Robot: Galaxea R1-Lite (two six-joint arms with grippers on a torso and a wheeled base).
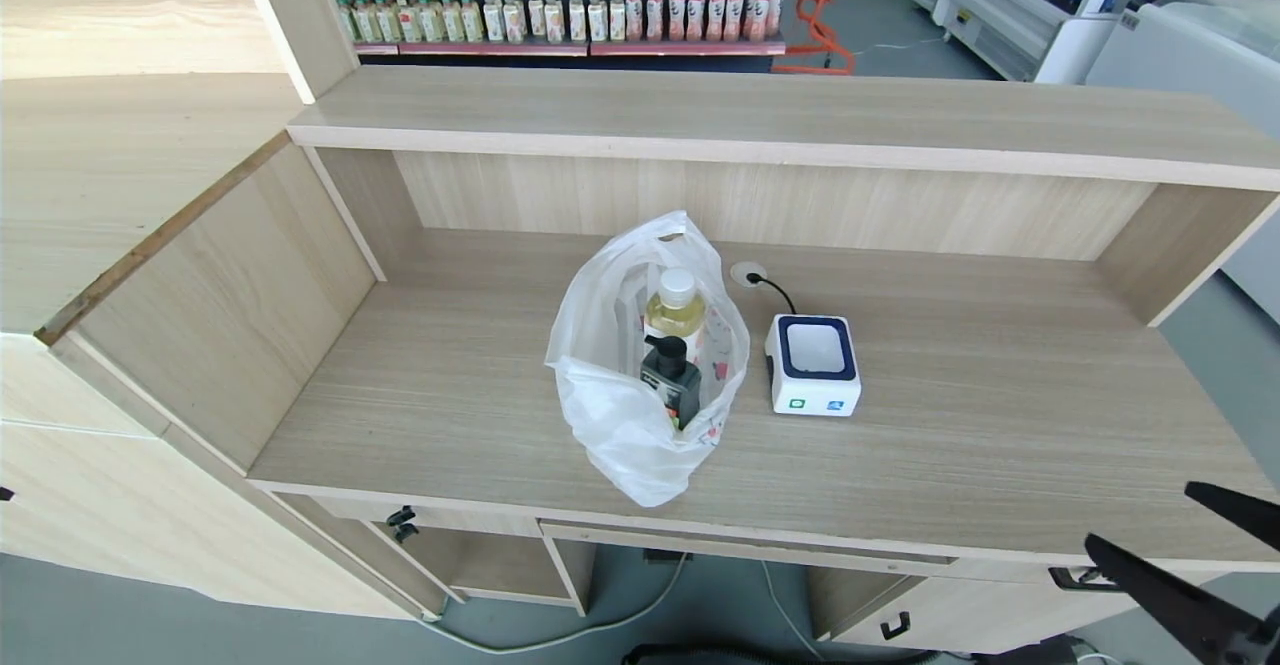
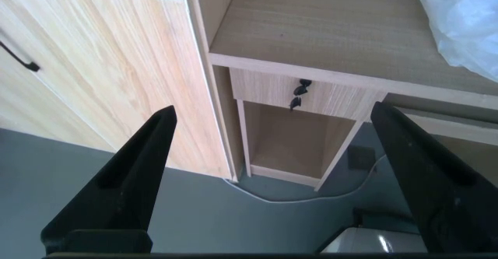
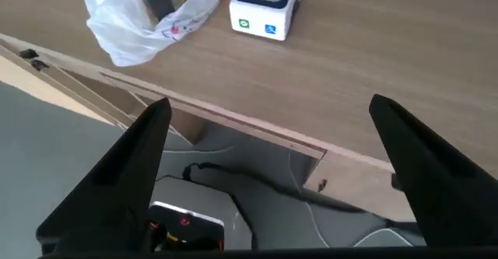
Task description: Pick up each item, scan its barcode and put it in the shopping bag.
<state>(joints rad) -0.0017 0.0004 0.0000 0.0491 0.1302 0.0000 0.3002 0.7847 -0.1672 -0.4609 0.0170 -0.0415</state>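
On counter (image 1: 1000,425), bag (image 1: 620,435) stands just beside scanner (image 1: 813,363), holding two bottles (image 1: 676,310). Bag looks thin, floppy, probably bottom-heavy; best taken by handle (image 1: 682,220). Left gripper (image 2: 272,111) and right gripper (image 3: 270,102) both spread, empty.

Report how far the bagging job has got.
Done: a yellow bottle and a black pump bottle stand in the shopping bag. In hand: nothing; the left claw and right claw are open, off the front of the counter. Left: likely nothing, since just the scanner stands beside the bag.

Wooden counter (image 1: 1000,425), drinks shelf (image 1: 560,45) behind, grey floor (image 1: 900,45).
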